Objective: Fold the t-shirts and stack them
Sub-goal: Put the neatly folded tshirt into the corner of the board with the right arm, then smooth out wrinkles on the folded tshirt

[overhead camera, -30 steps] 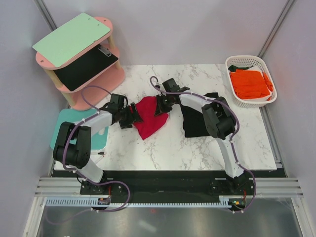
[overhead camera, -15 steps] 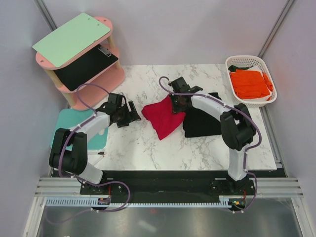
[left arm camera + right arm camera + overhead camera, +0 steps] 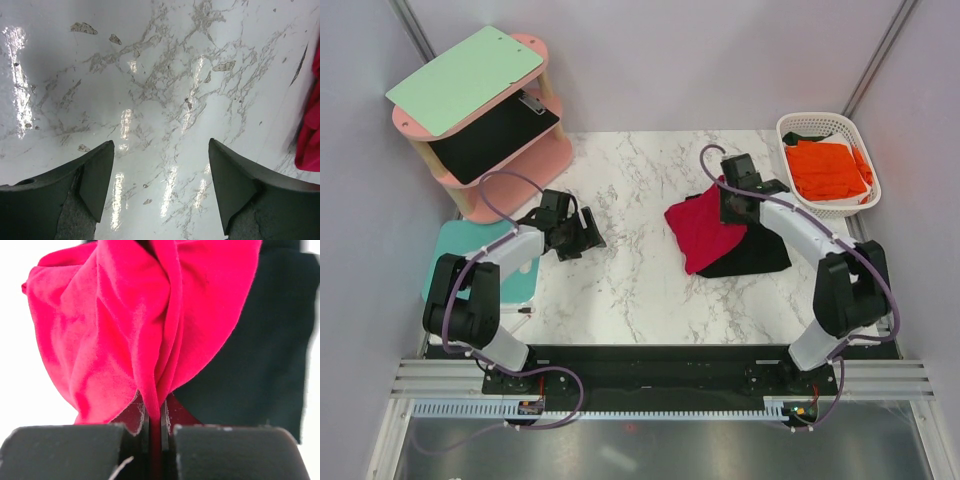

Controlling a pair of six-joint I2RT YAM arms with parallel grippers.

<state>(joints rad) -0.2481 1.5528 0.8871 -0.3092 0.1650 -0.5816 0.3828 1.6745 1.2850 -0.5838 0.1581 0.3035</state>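
Right wrist view: crimson t-shirt [image 3: 125, 330] was clamped in the right gripper [image 3: 156, 426], hung over the black t-shirt [image 3: 260, 340] ahead; left gripper [image 3: 160, 150] was spread open, well apart

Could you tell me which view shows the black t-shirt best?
Top external: the black t-shirt lies folded, partly covered by the red t-shirt. The right wrist shows part of it behind red cloth; the left wrist, none.

Glossy, marble-veined worktop [image 3: 150, 75] throws back the lights; the crimson t-shirt [image 3: 100, 330] is soft, faintly fuzzy matt cloth, the black t-shirt [image 3: 260, 350] smooth matt cloth, the white basket [image 3: 788, 165] latticed plastic.
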